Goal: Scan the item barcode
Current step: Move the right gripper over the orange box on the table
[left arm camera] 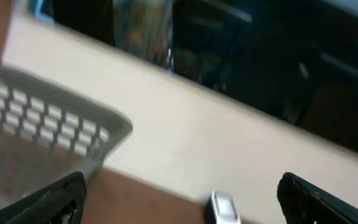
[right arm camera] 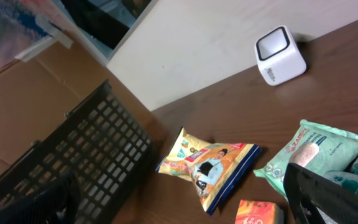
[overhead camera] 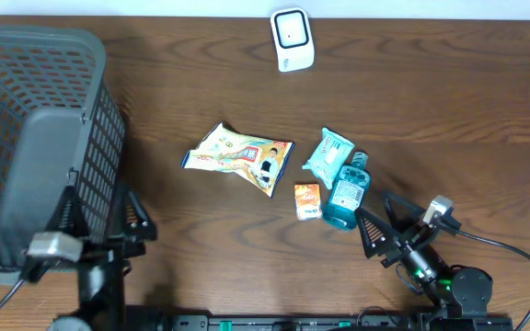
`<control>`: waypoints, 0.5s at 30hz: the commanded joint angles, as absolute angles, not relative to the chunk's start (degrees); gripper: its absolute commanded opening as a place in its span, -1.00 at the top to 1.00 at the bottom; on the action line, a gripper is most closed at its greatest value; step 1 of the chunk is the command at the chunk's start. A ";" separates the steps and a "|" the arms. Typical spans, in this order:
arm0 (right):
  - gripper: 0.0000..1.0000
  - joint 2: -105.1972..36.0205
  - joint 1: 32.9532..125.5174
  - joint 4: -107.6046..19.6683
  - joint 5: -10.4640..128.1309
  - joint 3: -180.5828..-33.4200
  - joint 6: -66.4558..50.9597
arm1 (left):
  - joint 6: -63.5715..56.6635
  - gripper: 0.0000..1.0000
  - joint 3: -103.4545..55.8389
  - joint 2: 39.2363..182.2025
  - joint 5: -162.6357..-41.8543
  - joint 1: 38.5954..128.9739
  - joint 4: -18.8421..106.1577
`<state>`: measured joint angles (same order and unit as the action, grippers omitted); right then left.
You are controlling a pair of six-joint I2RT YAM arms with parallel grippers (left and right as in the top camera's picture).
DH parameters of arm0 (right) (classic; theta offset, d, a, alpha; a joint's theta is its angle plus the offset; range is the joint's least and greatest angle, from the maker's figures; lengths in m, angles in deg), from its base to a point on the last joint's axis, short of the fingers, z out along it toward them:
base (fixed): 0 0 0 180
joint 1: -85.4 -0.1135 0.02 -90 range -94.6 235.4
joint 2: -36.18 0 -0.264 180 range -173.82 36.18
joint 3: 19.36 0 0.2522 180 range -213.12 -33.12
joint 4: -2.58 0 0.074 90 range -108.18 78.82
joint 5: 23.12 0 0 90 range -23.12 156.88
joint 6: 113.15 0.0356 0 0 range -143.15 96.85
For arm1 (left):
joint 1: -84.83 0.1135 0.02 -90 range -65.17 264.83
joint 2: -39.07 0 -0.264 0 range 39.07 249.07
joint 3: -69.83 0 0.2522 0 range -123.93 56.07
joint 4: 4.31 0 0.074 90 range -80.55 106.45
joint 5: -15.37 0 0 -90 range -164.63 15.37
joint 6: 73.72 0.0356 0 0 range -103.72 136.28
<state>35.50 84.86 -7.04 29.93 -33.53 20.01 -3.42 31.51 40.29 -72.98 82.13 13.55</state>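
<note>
Several items lie mid-table: a yellow snack bag (overhead camera: 240, 156) (right arm camera: 209, 165), a teal wipes pack (overhead camera: 328, 156) (right arm camera: 309, 155), a teal bottle (overhead camera: 346, 193) and a small orange box (overhead camera: 307, 200) (right arm camera: 257, 213). No barcode can be made out on any of them. A white scanner (overhead camera: 293, 39) (right arm camera: 280, 55) (left arm camera: 224, 208) stands at the table's far edge. My right gripper (overhead camera: 382, 221) (right arm camera: 179, 208) hovers open just right of the bottle, holding nothing. At the front left beside the basket, my left gripper (overhead camera: 104, 216) (left arm camera: 185, 205) is also open and holds nothing.
A large grey mesh basket (overhead camera: 35, 138) (right arm camera: 86, 155) (left arm camera: 42, 124) fills the left side of the brown wooden table (overhead camera: 449, 101). A pale wall runs behind the table's far edge. A black cable (overhead camera: 523, 257) loops near the right arm's base.
</note>
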 commanded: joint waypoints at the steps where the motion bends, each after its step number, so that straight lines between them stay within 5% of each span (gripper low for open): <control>1: -0.99 35.67 84.93 -6.89 28.75 -37.20 19.22 | -4.21 -0.96 36.26 40.42 -75.69 81.89 12.78; 6: -0.99 31.34 84.93 -8.59 28.79 -43.74 17.78 | -4.45 -0.96 40.58 40.42 -75.69 81.89 13.24; 15: -0.99 -0.98 84.67 -16.26 25.97 -63.39 4.99 | -4.62 -0.96 46.99 40.42 -75.67 81.89 12.26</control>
